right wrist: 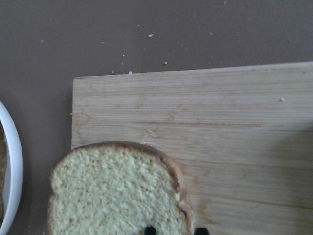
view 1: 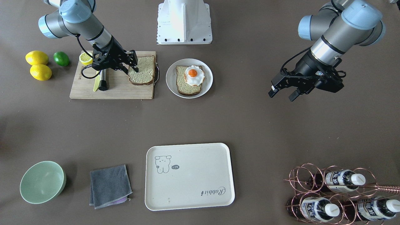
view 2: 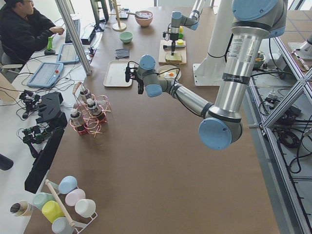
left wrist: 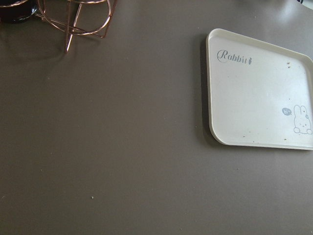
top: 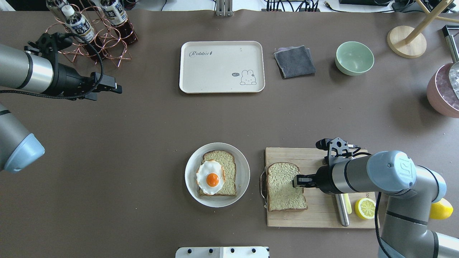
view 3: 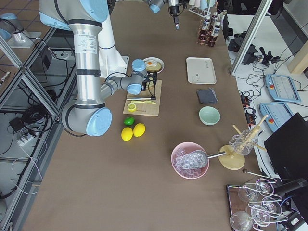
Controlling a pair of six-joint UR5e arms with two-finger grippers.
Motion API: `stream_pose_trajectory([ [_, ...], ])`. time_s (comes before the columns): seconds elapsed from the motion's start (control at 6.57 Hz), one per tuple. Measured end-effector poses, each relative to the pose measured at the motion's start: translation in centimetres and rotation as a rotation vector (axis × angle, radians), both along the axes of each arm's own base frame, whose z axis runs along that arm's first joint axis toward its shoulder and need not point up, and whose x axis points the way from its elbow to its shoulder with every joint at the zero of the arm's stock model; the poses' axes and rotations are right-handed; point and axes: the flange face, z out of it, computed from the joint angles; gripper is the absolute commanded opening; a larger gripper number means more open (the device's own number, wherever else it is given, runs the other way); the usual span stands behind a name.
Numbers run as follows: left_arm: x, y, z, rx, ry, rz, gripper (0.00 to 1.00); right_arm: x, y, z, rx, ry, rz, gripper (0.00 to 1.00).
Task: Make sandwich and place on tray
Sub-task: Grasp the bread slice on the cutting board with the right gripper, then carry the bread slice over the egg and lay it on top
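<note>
One bread slice (view 1: 143, 73) lies on the wooden cutting board (view 1: 115, 89). My right gripper (view 1: 134, 64) is low at that slice's edge, with its jaws closing on the crust; the wrist view shows the slice (right wrist: 112, 191) with one fingertip on either side of the crust. A second slice (view 1: 182, 86) lies on the round white plate (view 1: 170, 78) with the fried egg (view 1: 193, 75) on top of it. The cream tray (view 1: 189, 176) holds nothing. My left gripper (view 1: 281, 90) is open and empty, hovering far off to the side.
On the board are a knife (view 1: 103, 80) and a half lemon (view 1: 85, 58). Beside it lie two lemons (view 1: 39, 65) and a lime (view 1: 61, 58). A green bowl (view 1: 42, 182) and a grey cloth (view 1: 109, 186) flank the tray. A copper bottle rack (view 1: 337, 193) stands under my left arm's side.
</note>
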Motion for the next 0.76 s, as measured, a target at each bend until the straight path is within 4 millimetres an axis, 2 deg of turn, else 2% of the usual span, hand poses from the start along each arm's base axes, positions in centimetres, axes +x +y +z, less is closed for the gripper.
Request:
stream_pose_trajectory([
  [0.46,0.0,0.0,0.1,-0.002,-0.001,0.001,0.97,1.0,-0.3,-1.9,0.0,-0.043,0.012,0.0],
  [0.76,0.1,-0.1,0.4,-0.005,-0.004,0.001,0.97,2.2,-0.4,-5.4,-0.021,-0.117,0.034,0.0],
])
